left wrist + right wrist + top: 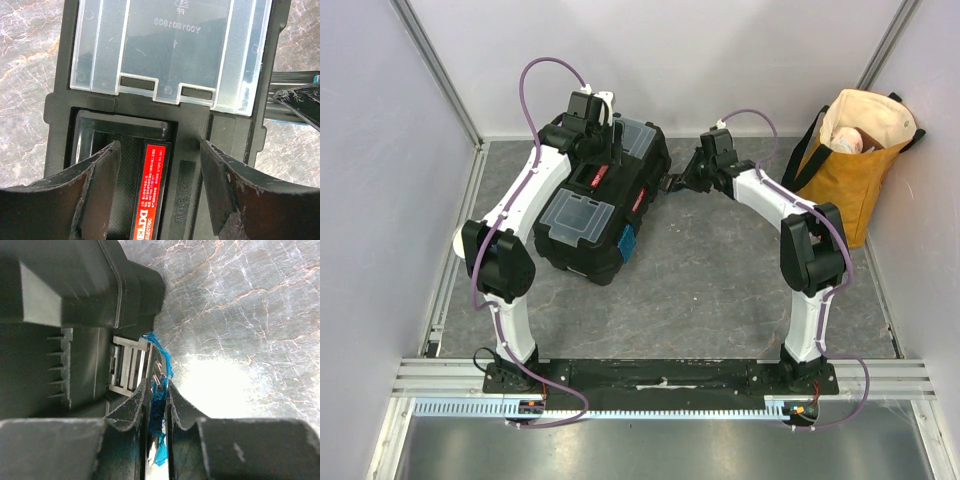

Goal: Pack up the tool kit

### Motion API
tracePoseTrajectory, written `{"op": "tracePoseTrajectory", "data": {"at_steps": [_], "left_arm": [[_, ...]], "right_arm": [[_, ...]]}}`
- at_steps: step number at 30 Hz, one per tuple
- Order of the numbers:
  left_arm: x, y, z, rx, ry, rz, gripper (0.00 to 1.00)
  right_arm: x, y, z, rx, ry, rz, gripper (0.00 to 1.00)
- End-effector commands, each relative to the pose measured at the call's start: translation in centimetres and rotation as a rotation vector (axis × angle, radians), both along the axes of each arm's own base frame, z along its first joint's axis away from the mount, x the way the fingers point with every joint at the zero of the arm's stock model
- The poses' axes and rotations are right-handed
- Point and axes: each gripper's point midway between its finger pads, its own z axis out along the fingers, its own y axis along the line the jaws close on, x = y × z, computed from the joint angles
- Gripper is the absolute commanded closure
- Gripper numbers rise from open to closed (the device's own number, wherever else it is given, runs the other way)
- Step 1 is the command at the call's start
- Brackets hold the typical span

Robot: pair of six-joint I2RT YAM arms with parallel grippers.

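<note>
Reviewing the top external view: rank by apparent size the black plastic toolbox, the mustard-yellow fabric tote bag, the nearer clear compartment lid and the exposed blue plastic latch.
1. Black plastic toolbox
2. Mustard-yellow fabric tote bag, not far behind
3. Nearer clear compartment lid
4. Blue plastic latch, clearly smallest

Left wrist view, 12 o'clock: clear lid of toolbox, moulded marks seen mirrored: "PP", then long code, maybe "Y001801605". Single "1" at code's 6 o'clock.
6 o'clock: red label, white letters "ELIXI ELECTRIC", first letter cut off. Small Chinese print above, too fine to read.
Raised Chinese characters on black plastic at label's 3 o'clock, not legible.
</note>
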Motion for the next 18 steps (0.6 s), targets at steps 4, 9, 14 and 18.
{"op": "tracePoseTrajectory", "data": {"at_steps": [4,9,14,18], "left_arm": [[-2.7,-3.0,-3.9,-0.017,0.161,-0.115,0.29],[-2.6,-3.1,-4.0,-0.018,0.162,-0.116,0.29],[-2.7,-3.0,-4.1,-0.014,0.164,-0.117,0.29],[-2.6,-2.9,-4.1,-0.014,0.162,-0.114,0.29]], "right_arm": [[3.7,1.0,8.9,-0.063,-0.235,0.011,0.85],[4.0,2.1,9.0,-0.110,-0.226,0.029,0.75],[3.8,3.1,9.4,-0.095,-0.239,0.051,0.61],[3.6,4.0,10.4,-0.045,-0.261,0.065,0.49]]}}
